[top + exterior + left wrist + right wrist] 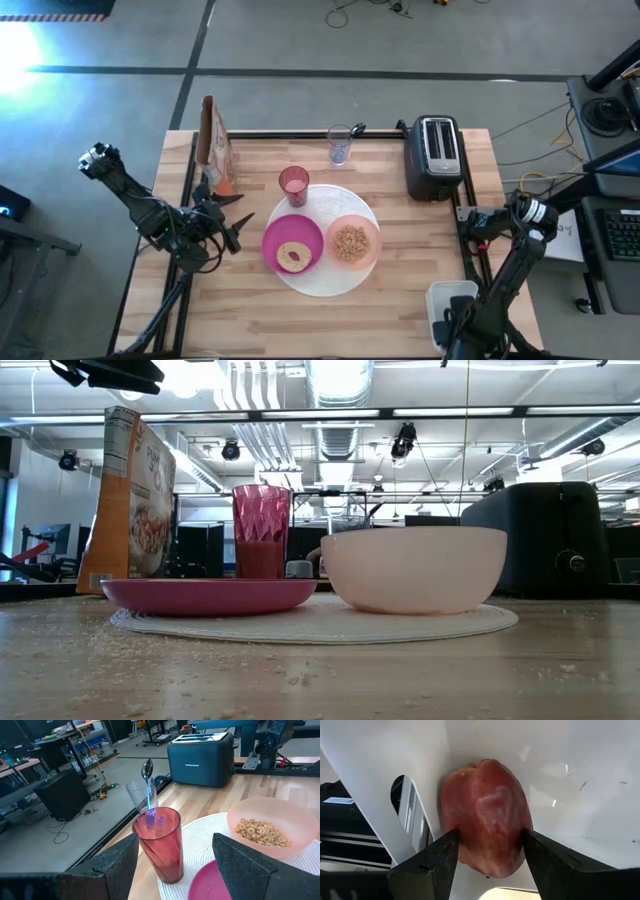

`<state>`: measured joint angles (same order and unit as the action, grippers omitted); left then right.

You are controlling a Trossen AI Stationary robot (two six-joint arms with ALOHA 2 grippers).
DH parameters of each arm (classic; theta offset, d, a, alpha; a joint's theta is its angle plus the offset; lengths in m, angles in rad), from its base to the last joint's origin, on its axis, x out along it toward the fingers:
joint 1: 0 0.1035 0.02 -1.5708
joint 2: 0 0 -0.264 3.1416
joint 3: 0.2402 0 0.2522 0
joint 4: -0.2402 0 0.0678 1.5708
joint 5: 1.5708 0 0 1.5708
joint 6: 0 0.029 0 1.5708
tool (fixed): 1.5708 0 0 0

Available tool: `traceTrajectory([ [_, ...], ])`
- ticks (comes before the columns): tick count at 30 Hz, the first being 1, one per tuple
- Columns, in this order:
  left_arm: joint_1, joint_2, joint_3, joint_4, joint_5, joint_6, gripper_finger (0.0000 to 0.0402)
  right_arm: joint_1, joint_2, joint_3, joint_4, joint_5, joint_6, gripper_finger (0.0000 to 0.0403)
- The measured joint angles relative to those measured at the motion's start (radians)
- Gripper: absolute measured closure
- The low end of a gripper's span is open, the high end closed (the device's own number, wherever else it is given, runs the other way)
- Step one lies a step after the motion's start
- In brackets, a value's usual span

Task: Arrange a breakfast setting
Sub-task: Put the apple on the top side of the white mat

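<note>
Large round white placemat point(322, 283) sat near the middle of the table point(400, 300), a little toward the front edge. On it, side by side and close together: magenta plate point(291, 243) on the left-hand part with a round bread point(292, 257) inside; peach bowl point(352, 242) on the right-hand part, holding cereal rings point(351, 244). Pink translucent tumbler point(293, 186) stood upright at the placemat's far edge, just behind the magenta plate. Clear cup point(339, 145) stood near the table's far edge, well apart from the placemat, with a teal-handled spoon point(147, 785) upright in it, bowl end up. Cereal box point(214, 146) stood at the far left corner; black-and-silver toaster point(433, 156) at the far right corner. White rectangular tub point(447, 309) lay at the front right corner. Left gripper point(226, 224) hovered over the table's left side, just beside the magenta plate, fingers apart and holding nothing. Right gripper point(490, 852) was down in the tub, its fingers set on either side of the small red fruit point(487, 815) and touching it, the fruit lying against the tub's white wall. Crumbs were scattered across the table near the front edge.
</note>
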<state>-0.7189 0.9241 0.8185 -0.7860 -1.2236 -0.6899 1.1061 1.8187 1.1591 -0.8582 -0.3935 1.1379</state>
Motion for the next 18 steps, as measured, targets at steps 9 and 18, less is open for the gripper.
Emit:
traceTrajectory([
  [9,0.0,0.0,0.0,0.005,0.0,-0.008,0.0164,0.0,-0.001,-0.018,0.027,-0.003,0.014,0.0257],
  [18,0.0,0.0,0.0,0.009,0.0,-0.008,0.0164,0.0,-0.014,-0.004,0.032,0.006,0.024,0.0269],
])
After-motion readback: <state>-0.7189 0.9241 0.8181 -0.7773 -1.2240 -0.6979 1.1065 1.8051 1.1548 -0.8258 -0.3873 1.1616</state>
